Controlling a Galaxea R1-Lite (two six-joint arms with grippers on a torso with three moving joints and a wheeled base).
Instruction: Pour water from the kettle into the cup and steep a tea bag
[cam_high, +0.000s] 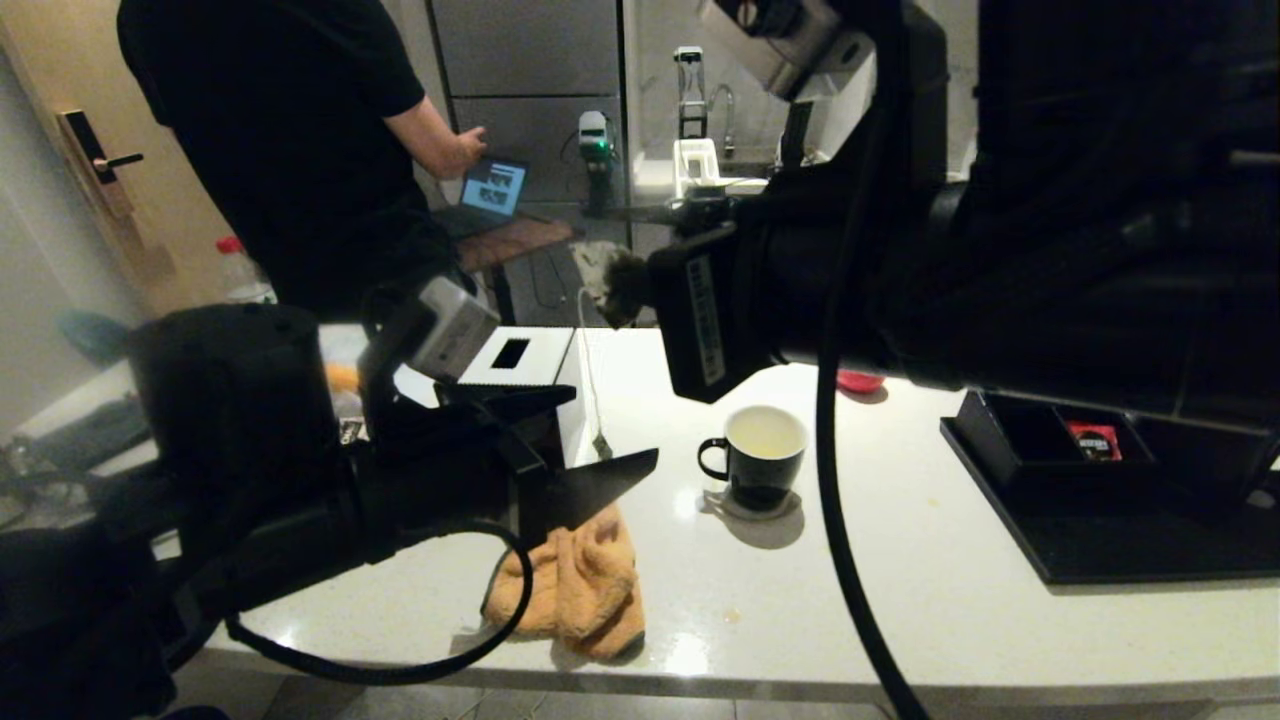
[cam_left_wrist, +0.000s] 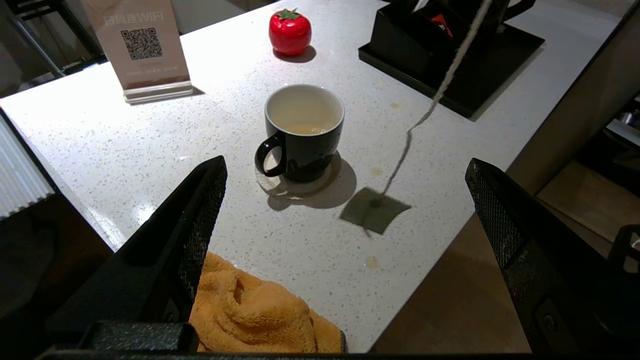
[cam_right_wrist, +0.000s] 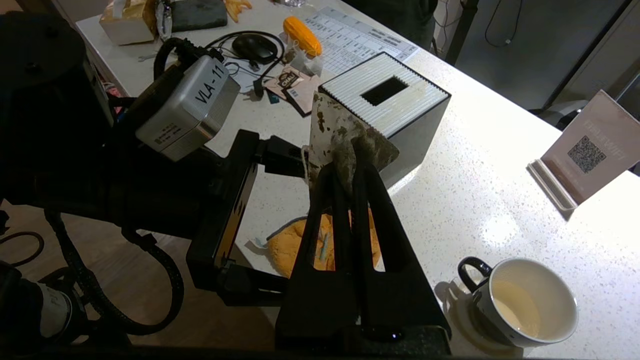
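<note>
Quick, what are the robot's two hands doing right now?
Left gripper: fingers open, holding nothing.
Right gripper: fingers shut on the tea bag, with the string and its paper tag dangling below.

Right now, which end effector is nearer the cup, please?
Left: the left end effector hovers low beside the cup; the right end effector sits higher, pinching the tea bag itself.

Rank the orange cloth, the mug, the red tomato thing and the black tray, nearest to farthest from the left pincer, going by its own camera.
From the left pincer, open above the counter edge:
1. Orange cloth, right beneath it.
2. Mug, mid-counter.
3 and 4. Black tray and red tomato, both at the far end; too close to call.
</note>
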